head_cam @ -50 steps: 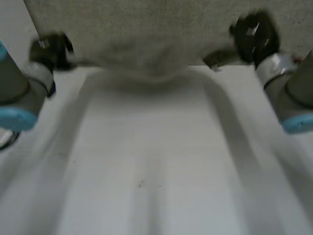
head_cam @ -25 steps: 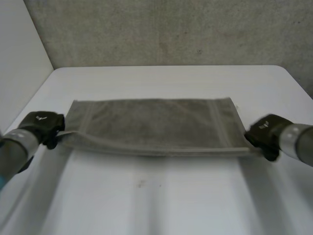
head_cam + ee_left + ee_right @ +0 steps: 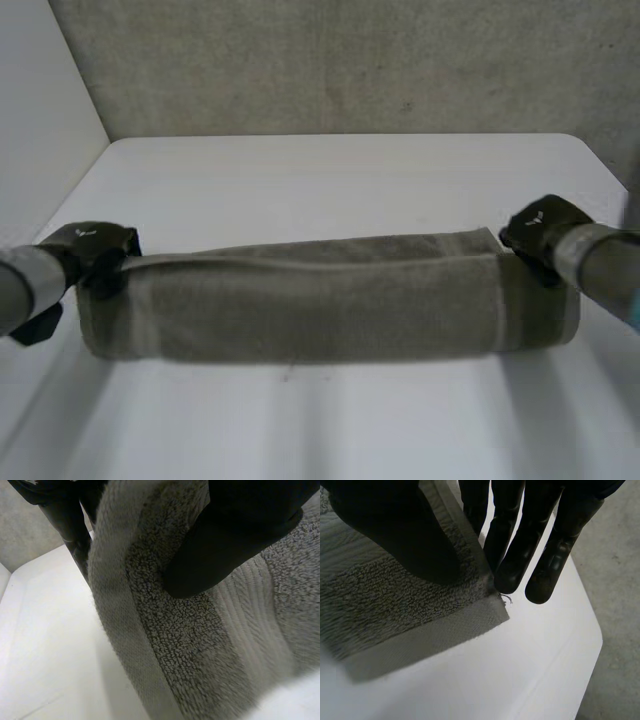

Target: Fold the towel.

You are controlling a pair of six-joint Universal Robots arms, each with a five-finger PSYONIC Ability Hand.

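A grey-green towel (image 3: 320,295) hangs stretched between my two hands above the white table (image 3: 330,175), its lower part draping toward me. My left hand (image 3: 90,255) grips the towel's left top corner; in the left wrist view its thumb (image 3: 220,545) presses the terry cloth (image 3: 190,640) against the fingers behind. My right hand (image 3: 540,235) holds the right top corner; in the right wrist view the thumb (image 3: 395,535) pins the towel's corner (image 3: 420,615) against the straight fingers (image 3: 512,555).
A grey wall (image 3: 350,60) rises behind the table's far edge. A white side panel (image 3: 40,130) stands at the left. The table's right edge (image 3: 590,645) drops off to a grey floor beside my right hand.
The towel was swung out flat over the table, then both hands drew nearer and lower, so it now hangs doubled as a band between them.
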